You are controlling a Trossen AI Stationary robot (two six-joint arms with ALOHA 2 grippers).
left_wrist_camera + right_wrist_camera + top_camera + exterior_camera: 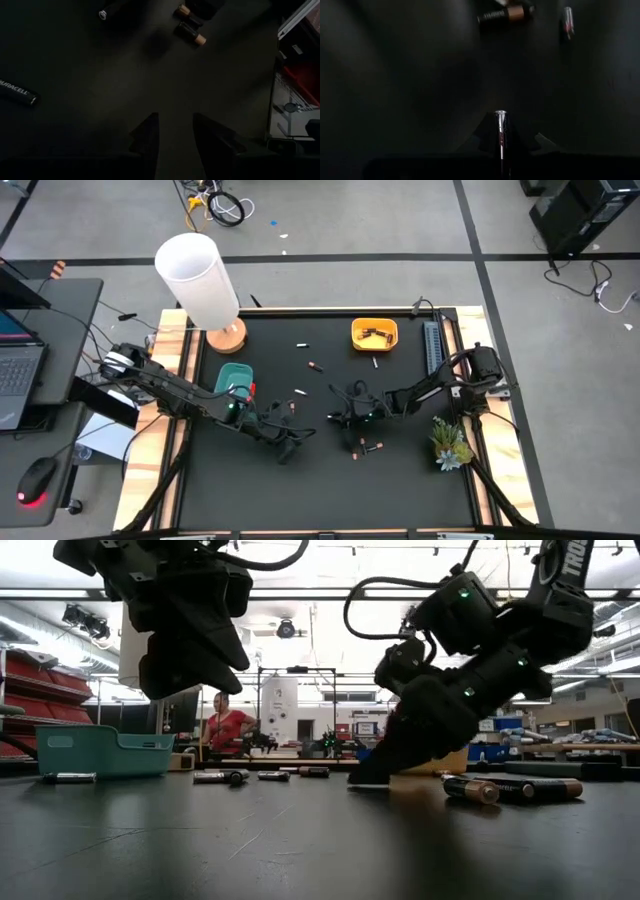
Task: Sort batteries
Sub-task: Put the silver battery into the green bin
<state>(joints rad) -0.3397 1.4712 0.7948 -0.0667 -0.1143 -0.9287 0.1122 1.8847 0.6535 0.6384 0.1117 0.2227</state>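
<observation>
Batteries lie scattered on the black table: several mid-table (315,366), two near my right gripper (368,446), seen as dark ones with copper ends (505,789). An orange bowl (375,333) holds some; a teal bin (235,377) stands at the left. My left gripper (175,137) hovers open above bare table (285,442), holding nothing. My right gripper (501,145) is low over mid-table (345,415), shut on a thin battery (500,131). My right gripper pinches a thin battery with a silver end (500,116) between its two fingers. The battery lies along the fingers, its end pointing forward past them. The fingers slant down from the table's right, their ends at the table top (368,780).
A tall white cylinder on a wooden base (200,280) stands at the far left corner. A green plant sprig (450,442) lies by the right edge. A Duracell battery (17,92) lies near my left gripper. A person (225,725) stands in the room behind.
</observation>
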